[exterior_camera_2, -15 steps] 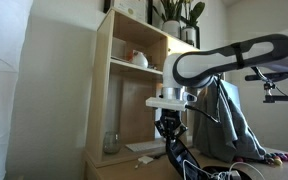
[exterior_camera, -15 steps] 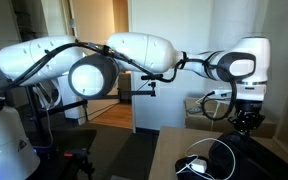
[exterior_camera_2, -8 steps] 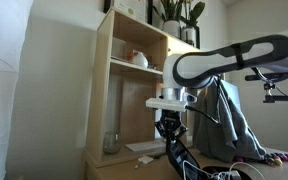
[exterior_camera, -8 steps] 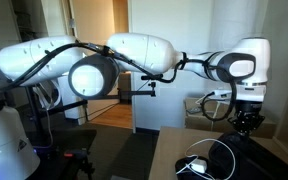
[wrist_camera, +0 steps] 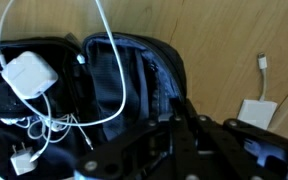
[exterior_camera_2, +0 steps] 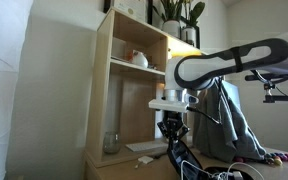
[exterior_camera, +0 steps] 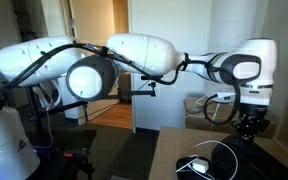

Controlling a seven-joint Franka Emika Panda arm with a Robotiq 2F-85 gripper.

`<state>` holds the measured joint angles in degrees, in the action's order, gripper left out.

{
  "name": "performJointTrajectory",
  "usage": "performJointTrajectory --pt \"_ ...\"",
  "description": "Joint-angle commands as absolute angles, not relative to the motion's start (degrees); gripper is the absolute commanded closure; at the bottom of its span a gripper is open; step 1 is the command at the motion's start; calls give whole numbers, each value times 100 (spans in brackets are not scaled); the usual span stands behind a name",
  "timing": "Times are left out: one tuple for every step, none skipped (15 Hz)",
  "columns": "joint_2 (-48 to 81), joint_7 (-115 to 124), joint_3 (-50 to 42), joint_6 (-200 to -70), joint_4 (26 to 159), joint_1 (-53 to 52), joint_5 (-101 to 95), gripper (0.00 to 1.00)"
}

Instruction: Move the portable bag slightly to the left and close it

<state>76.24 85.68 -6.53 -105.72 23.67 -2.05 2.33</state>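
The portable bag (wrist_camera: pixel 119 75) is a black soft case lying open on the wooden table, with a white charger (wrist_camera: pixel 28 74) and loose white cords inside it. In the wrist view my gripper (wrist_camera: pixel 181 108) is at the bag's right rim, its fingers pressed together on the fabric edge. In both exterior views the gripper (exterior_camera: pixel 251 130) (exterior_camera_2: pixel 171 136) hangs straight down over the bag (exterior_camera: pixel 222 160) (exterior_camera_2: pixel 188 166), low above the table.
A small white adapter with a cable (wrist_camera: pixel 256 108) lies on the table (wrist_camera: pixel 224 40) right of the bag. A wooden shelf unit (exterior_camera_2: pixel 134 90) stands beside the table. A tan box (exterior_camera: pixel 208 108) sits behind the gripper, and clothing (exterior_camera_2: pixel 234 125) hangs nearby.
The arm's wrist and gripper have shifted slightly to the right in the first exterior view. The fingers stay together.
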Motion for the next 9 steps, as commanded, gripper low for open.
performJointTrajectory --pt "7710 8591 -695 -10575 2105 -111 212 99" --pt "7721 8527 -680 -10565 2062 -85 218 99" --pt "7830 8610 -600 -10488 1839 -42 129 99" --pt "7831 8566 -594 -10468 1830 -36 120 99" --pt "7852 8543 -595 -10484 1803 -33 106 99" --pt "7900 8518 -581 -10484 1772 -39 106 99" --pt "7914 8413 -657 -10479 1823 -71 182 99" --pt "7808 8391 -668 -10594 2119 -103 170 99" --pt "7889 8352 -655 -10536 2077 -102 186 99"
